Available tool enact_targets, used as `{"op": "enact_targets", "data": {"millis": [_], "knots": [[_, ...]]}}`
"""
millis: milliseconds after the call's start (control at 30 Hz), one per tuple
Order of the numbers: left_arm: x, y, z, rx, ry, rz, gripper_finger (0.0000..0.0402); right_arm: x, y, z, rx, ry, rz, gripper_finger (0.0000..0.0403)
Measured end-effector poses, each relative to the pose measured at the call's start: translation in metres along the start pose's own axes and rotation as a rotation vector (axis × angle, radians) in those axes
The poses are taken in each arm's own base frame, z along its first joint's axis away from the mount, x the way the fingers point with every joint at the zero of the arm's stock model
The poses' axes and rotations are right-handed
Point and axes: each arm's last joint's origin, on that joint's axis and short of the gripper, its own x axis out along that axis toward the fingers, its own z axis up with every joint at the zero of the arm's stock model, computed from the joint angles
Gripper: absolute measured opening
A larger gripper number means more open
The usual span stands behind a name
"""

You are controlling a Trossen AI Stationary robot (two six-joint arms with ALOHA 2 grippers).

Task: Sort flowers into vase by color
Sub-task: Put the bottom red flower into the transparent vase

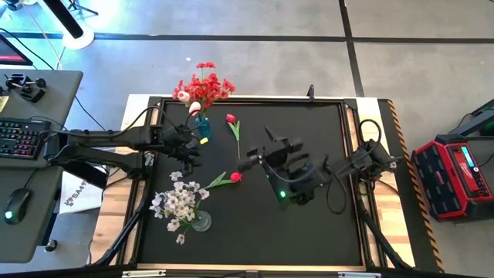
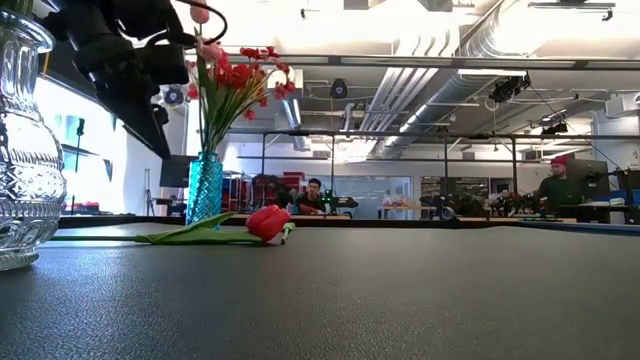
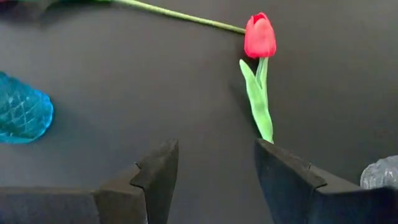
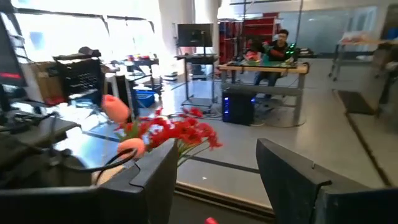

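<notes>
Glass first: a clear vase [image 2: 22, 140] fills the left edge of the low view, and from above it sits at the lower left of the black worktop [image 1: 309, 224], full of white flowers [image 1: 176, 202]. Behind it in the low view, a red tulip [image 2: 266, 222] lies flat on the worktop with its green leaf pointing left. Farther back stands a blue vase [image 2: 204, 187] with red flowers [image 2: 245, 75] and pink buds in it; from above it is at the upper left of the worktop. Another red tulip [image 1: 231, 120] lies just right of the blue vase in the high view. The left end effector [image 1: 187, 147] hangs between the two vases, released, with nothing between its fingers. The right end effector [image 1: 248, 164] is near the middle of the worktop, close to the lying tulip, also released and empty. People sit at desks far back in the room.
</notes>
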Motion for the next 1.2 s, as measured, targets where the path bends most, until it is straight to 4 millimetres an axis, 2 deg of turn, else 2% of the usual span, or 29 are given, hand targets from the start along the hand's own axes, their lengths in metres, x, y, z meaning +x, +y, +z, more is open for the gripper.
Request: {"op": "enact_targets", "data": {"millis": [100, 233, 300, 400, 600, 667, 733, 833, 933, 1033, 1200], "knots": [[0.003, 0.0, 0.004, 0.002, -0.023, -0.001, 0.0195, 0.016, -0.001, 0.0, -0.062, -0.002, -0.039, 0.0204], [0.006, 0.0, 0.008, -0.027, -0.048, -0.002, 0.0195, 0.034, -0.003, 0.0, -0.023, -0.019, -0.072, 0.0204], [0.007, 0.0, 0.009, -0.049, -0.051, -0.003, 0.0195, 0.037, -0.004, 0.0, -0.01, -0.02, -0.08, 0.0204], [0.007, -0.001, 0.009, -0.069, -0.052, -0.019, 0.0195, 0.031, -0.003, 0.003, -0.061, -0.055, -0.037, 0.0204], [0.007, -0.006, 0.009, -0.053, -0.046, -0.072, 0.0195, 0.008, -0.002, 0.023, -0.26, -0.28, 0.207, 0.0204], [0.007, -0.007, 0.009, -0.047, -0.047, -0.078, 0.0195, 0.006, -0.005, 0.031, -0.264, -0.311, 0.326, 0.0204], [0.007, -0.008, 0.009, -0.042, -0.048, -0.083, 0.0195, 0.012, -0.012, 0.04, -0.189, -0.311, 0.531, 0.0203], [0.007, -0.011, 0.009, -0.033, -0.049, -0.091, 0.0195, 0.034, -0.029, 0.052, 0.031, -0.191, 0.913, 0.0196], [0.007, -0.014, 0.008, -0.025, -0.044, -0.102, 0.0195, 0.059, -0.04, 0.051, 0.187, 0.019, 1.085, 0.0184], [0.008, -0.019, 0.008, -0.051, -0.046, -0.117, 0.0195, 0.077, -0.044, 0.038, 0.259, 0.221, 1.072, 0.0172], [0.015, -0.025, 0.001, -0.138, -0.046, -0.107, 0.0195, 0.085, -0.048, 0.012, 0.29, 0.516, 0.941, 0.0154]]}}
